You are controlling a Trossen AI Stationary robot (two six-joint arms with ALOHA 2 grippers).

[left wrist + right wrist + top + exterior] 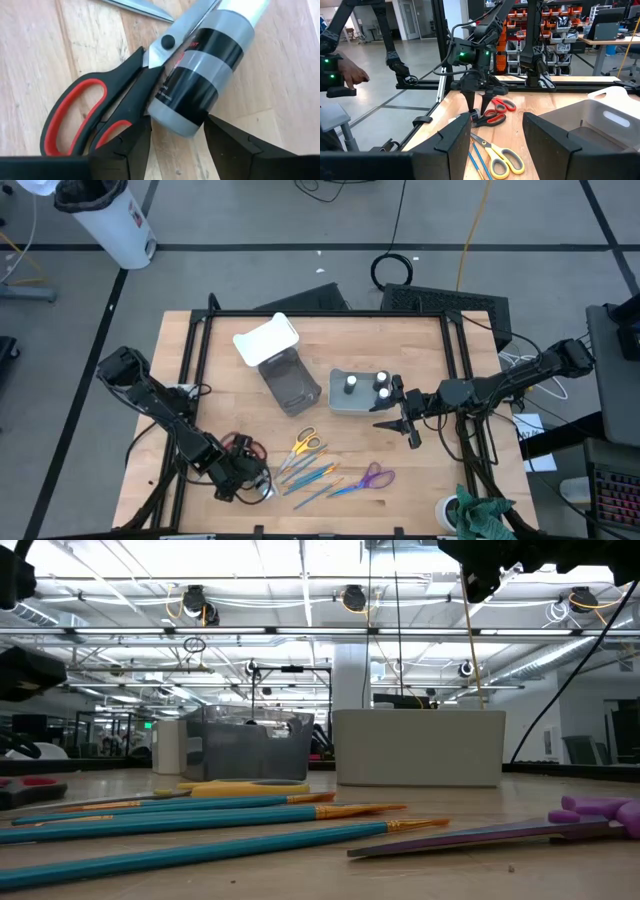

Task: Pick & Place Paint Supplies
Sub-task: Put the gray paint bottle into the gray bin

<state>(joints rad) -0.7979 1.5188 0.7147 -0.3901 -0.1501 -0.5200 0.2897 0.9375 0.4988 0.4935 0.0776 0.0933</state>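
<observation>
A white trash bin (112, 220) stands on the floor well beyond the wooden surface (420, 470); a green cloth (484, 515) lies at its near right corner.

No legible text, brand, number or sign. The black-and-grey banded cylinder (207, 70) lying against the red-handled scissors (100, 107) carries a few small red characters near the scissors' pivot and a line of fine white print near its lower end; both are too small to read.

table (420, 470): pale wood, matt | red scissors (100, 105): shiny metal blades, matt plastic handles
</observation>
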